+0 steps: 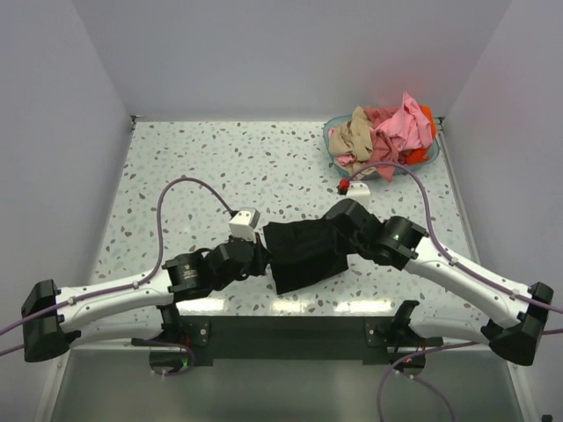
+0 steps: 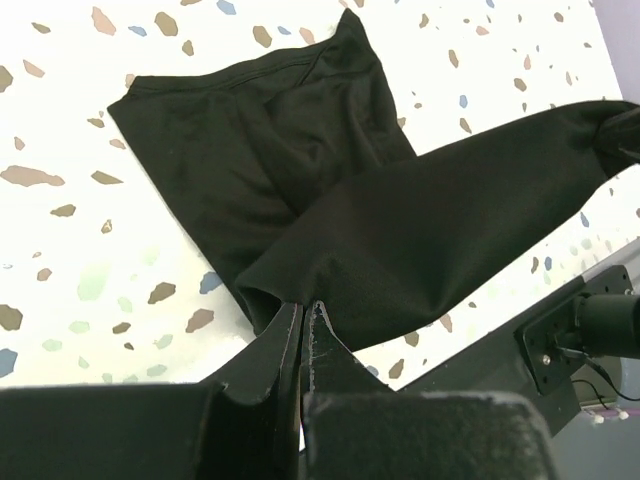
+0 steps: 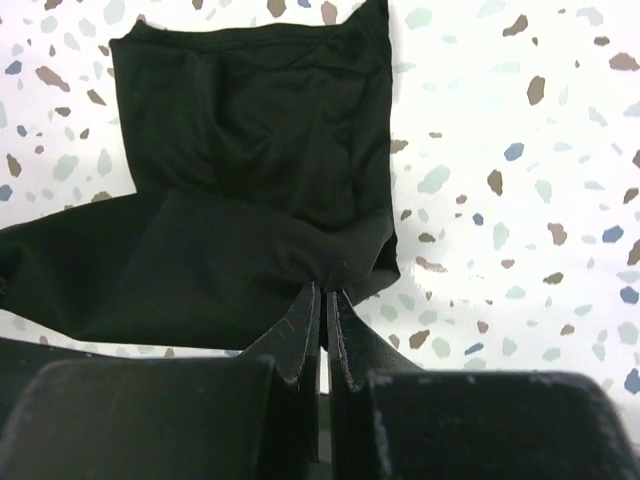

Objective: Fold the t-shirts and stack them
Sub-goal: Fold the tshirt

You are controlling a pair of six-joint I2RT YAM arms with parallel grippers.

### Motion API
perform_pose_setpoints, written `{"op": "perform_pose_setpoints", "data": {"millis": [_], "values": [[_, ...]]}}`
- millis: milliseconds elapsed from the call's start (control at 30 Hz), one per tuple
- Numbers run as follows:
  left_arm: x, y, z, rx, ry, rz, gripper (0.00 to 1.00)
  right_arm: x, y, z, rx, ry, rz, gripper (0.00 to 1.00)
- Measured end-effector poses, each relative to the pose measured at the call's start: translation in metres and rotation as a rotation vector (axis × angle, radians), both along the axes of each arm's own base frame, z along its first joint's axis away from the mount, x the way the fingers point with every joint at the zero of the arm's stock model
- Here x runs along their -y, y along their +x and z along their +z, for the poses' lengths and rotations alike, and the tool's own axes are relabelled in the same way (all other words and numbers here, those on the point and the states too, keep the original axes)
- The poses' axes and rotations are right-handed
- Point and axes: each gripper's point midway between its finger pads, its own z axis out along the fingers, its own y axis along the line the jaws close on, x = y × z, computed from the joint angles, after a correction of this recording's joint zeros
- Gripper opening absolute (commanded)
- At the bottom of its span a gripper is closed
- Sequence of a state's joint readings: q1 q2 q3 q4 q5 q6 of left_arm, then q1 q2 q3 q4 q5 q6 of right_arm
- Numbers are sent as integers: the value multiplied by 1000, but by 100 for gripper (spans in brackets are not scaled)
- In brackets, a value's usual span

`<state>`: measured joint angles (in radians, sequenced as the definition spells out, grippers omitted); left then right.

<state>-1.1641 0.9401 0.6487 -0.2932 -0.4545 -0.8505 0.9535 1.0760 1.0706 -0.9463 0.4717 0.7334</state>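
The large black t-shirt [image 1: 303, 253] lies partly folded near the table's front edge between my two arms. My left gripper [image 1: 262, 255] is shut on its left edge, seen in the left wrist view [image 2: 306, 305] with the black cloth [image 2: 400, 240] pinched at the fingertips. My right gripper [image 1: 339, 230] is shut on the right edge, seen in the right wrist view [image 3: 325, 290] gripping the black cloth [image 3: 220, 240]. A lifted flap stretches between both grippers over the lower layer. Pink, tan-beige and orange-red t-shirts [image 1: 387, 132] are heaped in the basket.
A teal round plastic basket [image 1: 337, 151] stands at the back right, full of shirts. A small red and white camera plug is on my right arm's wrist. The speckled table [image 1: 193, 167] has white walls on three sides.
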Motion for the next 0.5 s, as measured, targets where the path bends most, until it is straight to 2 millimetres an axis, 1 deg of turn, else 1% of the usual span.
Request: {"op": "perform_pose_setpoints", "data": {"millis": [100, 300, 500], "values": [[0, 6, -7, -9, 11, -4, 0, -2, 12, -4, -3, -10, 0, 0], [-4, 25, -14, -15, 5, 12, 0, 1, 34, -12, -9, -24, -16, 0], [-5, 44, -24, -30, 6, 21, 0, 3, 55, -27, -38, -51, -24, 0]]}}
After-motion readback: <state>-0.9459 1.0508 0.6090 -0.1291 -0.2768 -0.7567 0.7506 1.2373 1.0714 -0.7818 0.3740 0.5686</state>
